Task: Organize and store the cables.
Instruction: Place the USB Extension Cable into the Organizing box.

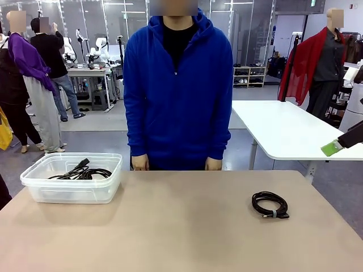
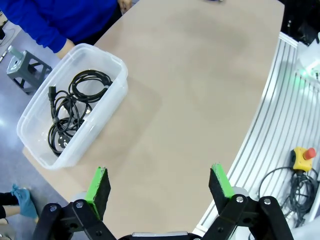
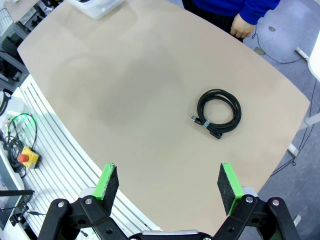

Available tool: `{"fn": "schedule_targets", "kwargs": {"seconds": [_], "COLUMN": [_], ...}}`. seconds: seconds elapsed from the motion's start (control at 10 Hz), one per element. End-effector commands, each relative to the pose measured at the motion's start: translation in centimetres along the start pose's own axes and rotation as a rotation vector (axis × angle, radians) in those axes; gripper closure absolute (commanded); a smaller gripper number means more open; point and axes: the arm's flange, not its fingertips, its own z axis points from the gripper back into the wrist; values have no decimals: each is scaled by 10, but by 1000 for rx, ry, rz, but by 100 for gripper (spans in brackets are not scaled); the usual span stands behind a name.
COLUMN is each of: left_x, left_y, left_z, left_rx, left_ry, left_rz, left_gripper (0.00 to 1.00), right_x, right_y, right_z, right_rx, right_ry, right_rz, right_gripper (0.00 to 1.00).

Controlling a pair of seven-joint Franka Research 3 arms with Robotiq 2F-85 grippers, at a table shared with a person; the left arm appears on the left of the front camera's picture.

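— Left side of the table?
— A clear plastic bin (image 1: 74, 194) stands near the left corner. Black cables (image 1: 82, 171) lie tangled inside it (one chunky plug shows on top). The left gripper (image 2: 160, 184) hangs above the table (image 1: 170, 232) near the bin, fingers spread wide with nothing between them.
— Middle?
— A person in a blue hoodie (image 1: 177, 90) stands at the far edge, hands (image 1: 140, 162) down by the table's rim.
— Right side?
— One coiled black cable (image 1: 270, 204), bound with a small tie, lies flat on the table, well apart from the bin. The right gripper (image 3: 169, 182) hovers above the near edge, fingers spread, empty.
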Motion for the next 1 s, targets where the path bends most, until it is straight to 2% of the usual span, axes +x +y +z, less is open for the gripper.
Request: {"fn": "schedule_targets", "kwargs": {"seconds": [0.0,0.4,0.5,0.9], "left_x": [3,3,3,3], "left_y": [-2,-2,-2,-2], "left_z": [1,1,1,1], "left_rx": [4,4,4,4], "left_ry": [-2,-2,-2,-2], "left_rz": [2,2,2,2], "left_gripper": [0,0,0,0], "right_x": [1,0,2,35], "right_y": [0,0,1,-12], "right_z": [2,0,-1,-23], "right_rx": [3,0,-48,-75], "right_ry": [1,0,3,37], "right_rz": [-14,0,-24,-32], "right_gripper": [0,0,0,0]}}
